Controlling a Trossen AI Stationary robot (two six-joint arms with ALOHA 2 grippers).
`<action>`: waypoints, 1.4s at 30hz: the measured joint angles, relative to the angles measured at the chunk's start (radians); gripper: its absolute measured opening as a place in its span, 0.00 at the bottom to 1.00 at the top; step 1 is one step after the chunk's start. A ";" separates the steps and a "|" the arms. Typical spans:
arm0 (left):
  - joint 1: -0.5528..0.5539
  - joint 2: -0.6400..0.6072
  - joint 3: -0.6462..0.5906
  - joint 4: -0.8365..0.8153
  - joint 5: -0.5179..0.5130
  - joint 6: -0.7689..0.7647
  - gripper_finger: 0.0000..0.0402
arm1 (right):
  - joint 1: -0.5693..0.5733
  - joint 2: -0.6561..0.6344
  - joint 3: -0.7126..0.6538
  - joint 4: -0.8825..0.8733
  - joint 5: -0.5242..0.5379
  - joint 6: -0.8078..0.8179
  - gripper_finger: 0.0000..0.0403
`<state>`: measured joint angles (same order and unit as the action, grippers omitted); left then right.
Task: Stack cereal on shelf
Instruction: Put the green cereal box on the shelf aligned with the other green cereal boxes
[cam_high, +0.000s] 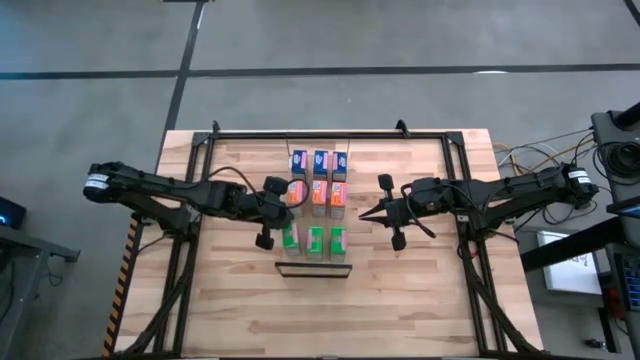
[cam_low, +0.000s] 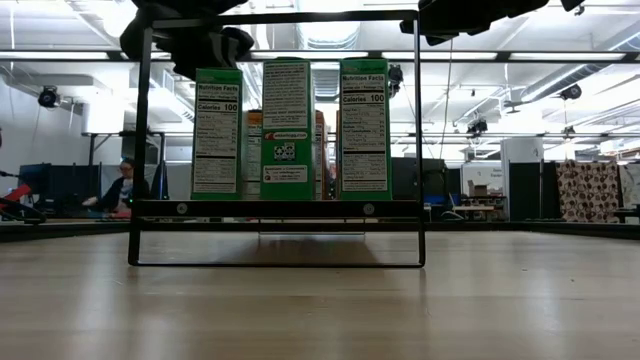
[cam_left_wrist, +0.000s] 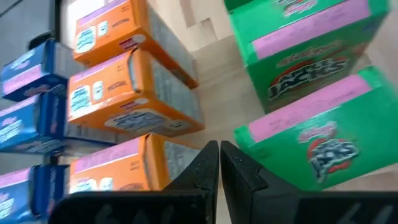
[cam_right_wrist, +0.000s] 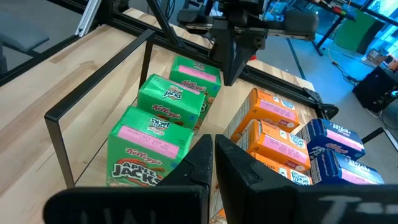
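Observation:
Nine small cereal boxes stand upright on their bases in three rows on the narrow shelf (cam_low: 280, 209): blue (cam_high: 320, 160) at the far end, orange (cam_high: 320, 193) in the middle, green (cam_high: 314, 240) at the near end. My left gripper (cam_high: 288, 206) is shut and empty. It points down over the gap between the left orange box (cam_left_wrist: 124, 171) and the left green box (cam_left_wrist: 311, 146), and it also shows in the right wrist view (cam_right_wrist: 231, 74). My right gripper (cam_high: 365, 213) is shut and empty, just right of the rows, level with the gap between orange and green (cam_right_wrist: 213, 146).
A thin dark metal frame (cam_right_wrist: 59, 124) rises around the shelf's near end and stands in front of the green boxes (cam_low: 140, 150). The planked tabletop (cam_high: 400, 300) lies bare on both sides and in front. A person (cam_low: 120, 190) sits in the room beyond the table.

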<state>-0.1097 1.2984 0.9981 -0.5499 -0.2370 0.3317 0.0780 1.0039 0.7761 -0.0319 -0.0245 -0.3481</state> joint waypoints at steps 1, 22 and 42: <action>0.000 0.000 0.000 0.000 0.016 0.000 0.00 | 0.000 0.000 0.000 0.000 0.000 0.000 0.02; -0.001 0.001 0.000 0.013 0.072 -0.015 0.00 | 0.000 0.000 0.000 0.000 0.000 0.000 0.02; -0.014 0.001 0.000 0.022 0.093 -0.031 0.00 | 0.000 0.000 0.000 0.000 0.000 0.000 0.02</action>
<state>-0.1232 1.2991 0.9981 -0.5278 -0.1444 0.3012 0.0780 1.0039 0.7761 -0.0319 -0.0246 -0.3481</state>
